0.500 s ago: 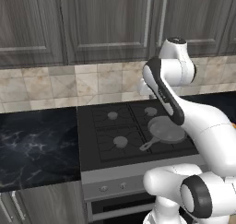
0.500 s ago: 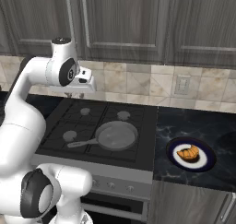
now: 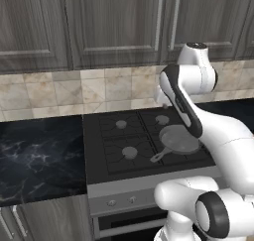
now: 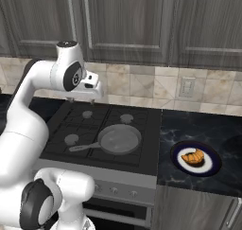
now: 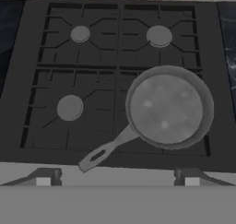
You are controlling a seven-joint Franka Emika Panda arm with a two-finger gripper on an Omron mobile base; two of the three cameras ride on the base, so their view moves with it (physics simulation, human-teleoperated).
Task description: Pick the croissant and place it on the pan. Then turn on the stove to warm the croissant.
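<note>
Right base view, croissant (image 4: 192, 157) on plate (image 4: 211, 167), pan (image 4: 119, 140) apart

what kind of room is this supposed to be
A simulated home kitchen, by the look of it: a black four-burner stove with a pan on it, dark marble-look counter, grey wood cabinets above, and a croissant on a plate.

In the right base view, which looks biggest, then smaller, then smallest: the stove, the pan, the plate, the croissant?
1. The stove.
2. The pan.
3. The plate. It looks only a little smaller than the pan, so that order is unsure.
4. The croissant, lying on the plate.
</note>
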